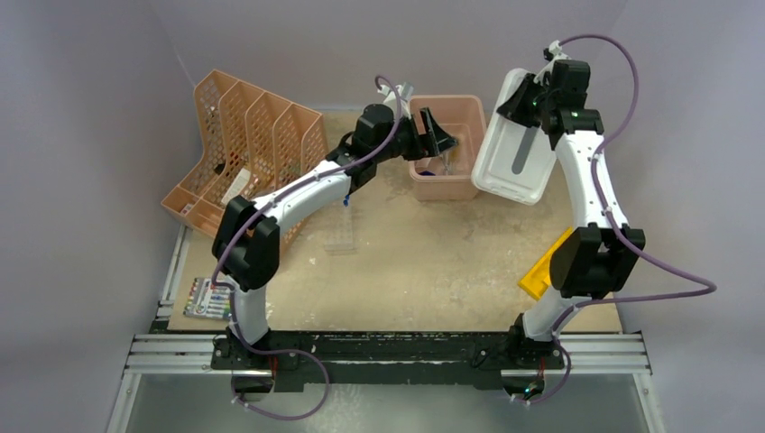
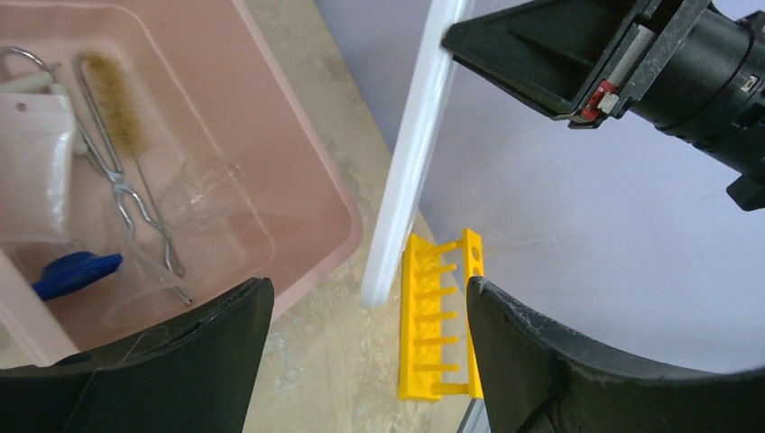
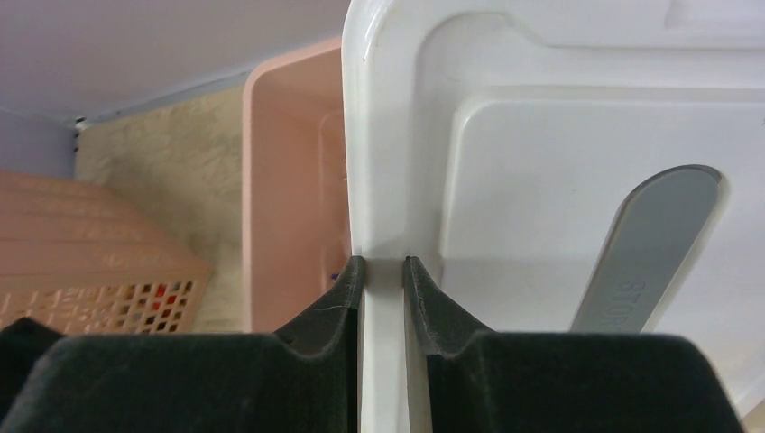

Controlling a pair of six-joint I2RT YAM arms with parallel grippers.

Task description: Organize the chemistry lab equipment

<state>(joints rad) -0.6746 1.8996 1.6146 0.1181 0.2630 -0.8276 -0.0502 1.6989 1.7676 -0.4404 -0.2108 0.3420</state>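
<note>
Left gripper (image 2: pixel 365 289) hangs over the pink bin (image 1: pixel 471 108) with its two fingers spread wide and nothing between them. In the overhead view the bin sits at 12 o'clock on the table (image 1: pixel 433 271). The wrist view looks down into the bin at 9 o'clock. Inside it lie metal tongs (image 2: pixel 117 180), a wire-handled brush (image 2: pixel 117 108) just beside them, a clear flask with a blue base (image 2: pixel 81 271) at 8 o'clock, and a white packet (image 2: pixel 36 162) against the left wall. The right gripper (image 3: pixel 383 266) is clenched on the rim of a white lid (image 1: pixel 505 176), one finger on each side of the edge. From overhead the lid is tilted at 1 o'clock, just beside the bin's right wall, with its grey latch (image 3: pixel 645 253) facing the camera. Whether its lower edge touches the table cannot be told. A clear tube rack (image 1: pixel 341 230) stands on the table at 9 o'clock from the middle, well apart from the bin and under the left forearm. A yellow rack (image 1: pixel 544 266) lies at 4 o'clock, partly hidden by the right arm's elbow. The orange file organiser (image 1: pixel 244 149) fills 10 o'clock. A pack of markers (image 1: pixel 209 299) lies at 8 o'clock by the table's edge.
</note>
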